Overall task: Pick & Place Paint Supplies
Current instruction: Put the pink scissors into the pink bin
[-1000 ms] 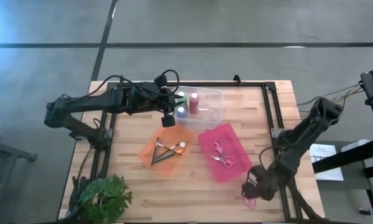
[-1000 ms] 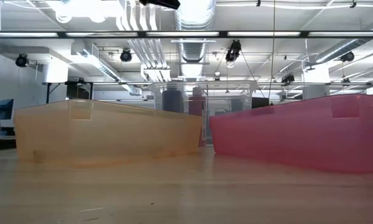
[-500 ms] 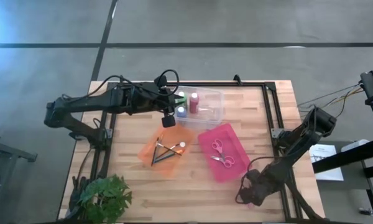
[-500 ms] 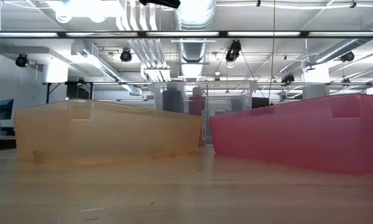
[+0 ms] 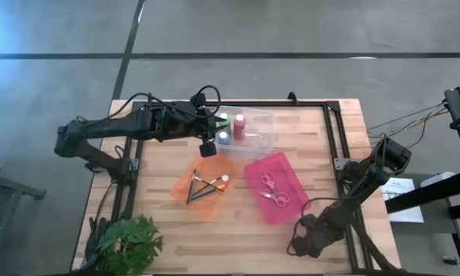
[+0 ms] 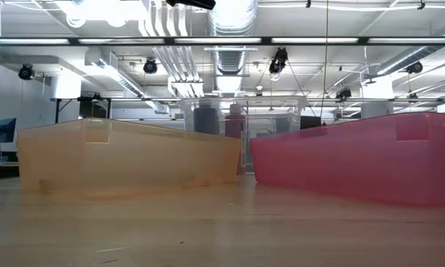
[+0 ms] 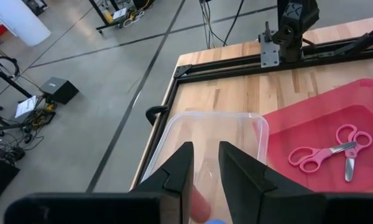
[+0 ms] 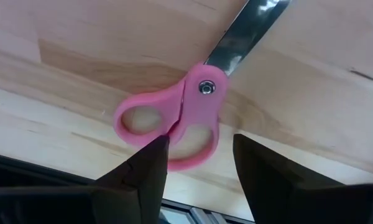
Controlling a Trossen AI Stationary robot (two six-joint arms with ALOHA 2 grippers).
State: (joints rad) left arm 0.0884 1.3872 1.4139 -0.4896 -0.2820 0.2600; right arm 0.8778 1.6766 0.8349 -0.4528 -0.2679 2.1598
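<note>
Plastic paint bottles stood together in the clear bin (image 5: 262,130) at the far side of the table (image 5: 161,222): a pink-red bottle (image 5: 238,126) upright, a blue bottle (image 5: 224,138) beside it, and a green bottle (image 5: 223,120) just behind that one. By that showing, the bottle half of the job looked finished. Several paintbrushes (image 5: 205,185) lay crossed in the orange tray (image 5: 185,186) nearer the middle of the table, so the brushes also appeared sorted; I saw no brush or bottle loose on the bare wood.

Over the left edge of the clear bin hung the left gripper (image 5: 207,147), its fingers (image 7: 179,174) drawn close with only a narrow gap and nothing between them.

Beside the orange tray sat the pink tray (image 5: 289,175), holding two pairs of pink scissors (image 5: 271,188). A third pair of pink scissors (image 8: 181,115) lay on the wood near the table's front right corner. The right gripper (image 5: 305,242) was down over it, its fingers (image 8: 150,167) standing apart on either side of the handle loops; whether they were touching the handle could not be told. Judged from that, what remained was this last pair of scissors, probably bound for the pink tray.

A potted plant (image 5: 130,244) stood at the front left corner.
</note>
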